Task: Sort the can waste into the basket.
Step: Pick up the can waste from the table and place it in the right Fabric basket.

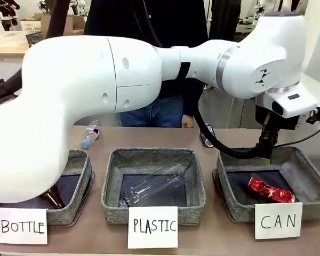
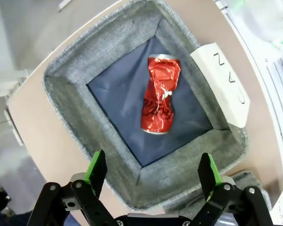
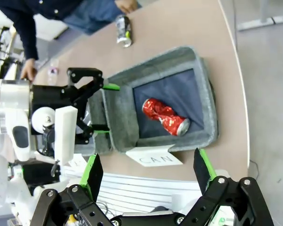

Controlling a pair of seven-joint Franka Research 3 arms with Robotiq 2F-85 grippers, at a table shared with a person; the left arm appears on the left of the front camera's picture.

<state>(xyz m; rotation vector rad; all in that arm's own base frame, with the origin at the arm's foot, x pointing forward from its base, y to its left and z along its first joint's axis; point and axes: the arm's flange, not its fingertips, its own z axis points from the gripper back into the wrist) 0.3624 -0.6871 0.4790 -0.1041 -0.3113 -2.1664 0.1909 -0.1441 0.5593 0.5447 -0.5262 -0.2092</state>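
Note:
A crushed red can point(image 1: 270, 190) lies loose on the dark lining of the grey basket point(image 1: 309, 166) carded "CAN" at the right. My left gripper point(image 1: 265, 156) hangs just above the basket's back, open. In the left wrist view that gripper point(image 2: 152, 167) looks straight down on the red can point(image 2: 159, 94) inside the basket point(image 2: 70, 89), with nothing between its fingers. A dark can point(image 1: 206, 137) lies on the table behind the basket. My right gripper point(image 3: 147, 168) stands open high over the near edge, seeing the red can point(image 3: 166, 116), the basket point(image 3: 155, 63), the dark can point(image 3: 124, 31) and the left gripper point(image 3: 107, 107).
The middle basket point(image 1: 109, 181), carded "PLASTIC", holds a clear bottle point(image 1: 154, 186). A brown bottle point(image 1: 53, 198) lies in the left basket point(image 1: 82, 165), carded "BOTTLE". A small plastic bottle point(image 1: 90, 133) lies on the table behind it. A person point(image 1: 160, 106) stands at the far side.

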